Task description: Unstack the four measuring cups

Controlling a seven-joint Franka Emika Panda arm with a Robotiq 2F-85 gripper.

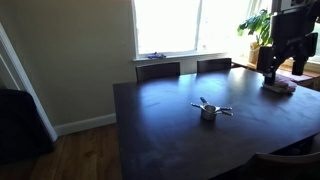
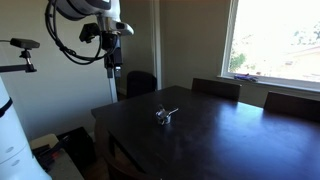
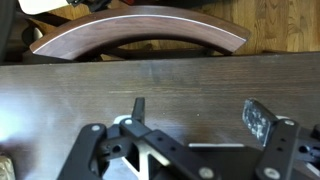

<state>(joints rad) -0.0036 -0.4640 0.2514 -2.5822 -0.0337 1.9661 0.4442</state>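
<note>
The measuring cups (image 1: 208, 110) sit nested in one stack near the middle of the dark table (image 1: 160, 130), their handles fanned out, as both exterior views show. The arm (image 2: 108, 40) hangs above one edge of the table, well apart from the stack. In the wrist view the jaws stand spread wide, grasping nothing, near a curved chair back (image 3: 140, 25) at that edge.
</note>
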